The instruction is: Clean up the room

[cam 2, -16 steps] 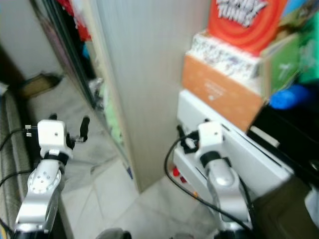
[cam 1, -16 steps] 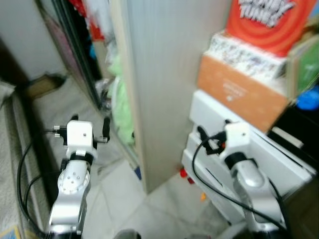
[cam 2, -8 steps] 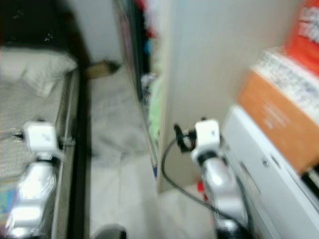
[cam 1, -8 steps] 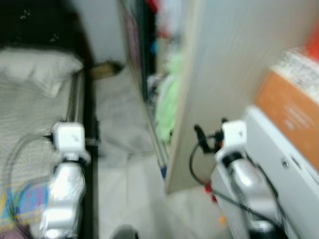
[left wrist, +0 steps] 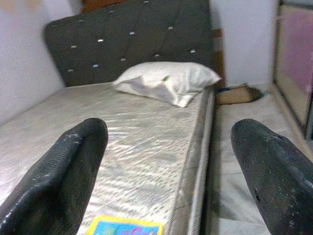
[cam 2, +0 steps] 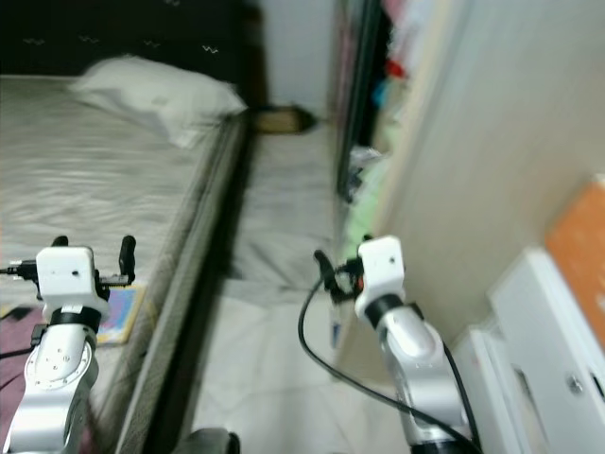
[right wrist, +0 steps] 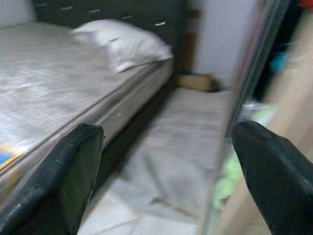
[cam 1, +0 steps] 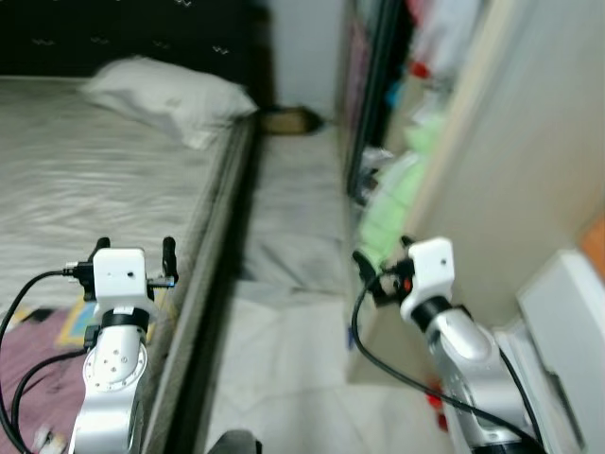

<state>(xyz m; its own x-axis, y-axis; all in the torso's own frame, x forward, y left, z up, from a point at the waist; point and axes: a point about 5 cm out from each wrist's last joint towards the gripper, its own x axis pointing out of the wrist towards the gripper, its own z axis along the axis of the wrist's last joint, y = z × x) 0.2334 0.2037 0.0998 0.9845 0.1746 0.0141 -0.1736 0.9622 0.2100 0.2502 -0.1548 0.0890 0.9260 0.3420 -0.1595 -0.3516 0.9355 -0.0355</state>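
A bed (cam 1: 95,180) with a grey sheet and a white pillow (cam 1: 170,95) lies on my left. Near its front corner lie a yellow-and-blue flat item (cam 1: 68,326) and a maroon cloth (cam 1: 33,378). My left gripper (cam 1: 136,246) hovers open over that corner with nothing between its fingers (left wrist: 73,161). Over the floor aisle, beside the wardrobe's edge, my right gripper (cam 1: 383,253) is open and holds nothing. A brown object (cam 1: 288,120) lies on the floor at the aisle's far end. Green clothes (cam 1: 392,203) bulge from the open wardrobe.
A narrow tiled aisle (cam 1: 284,312) runs between the bed and the wardrobe (cam 1: 492,161), with a pale cloth or mat (cam 1: 293,236) spread on it. A white cabinet (cam 1: 567,322) stands at the far right. A dark padded headboard (left wrist: 132,44) backs the bed.
The camera has swung left: the stacked boxes have mostly left the picture and the bed and pillow have come in. Both arms keep the same raised pose.
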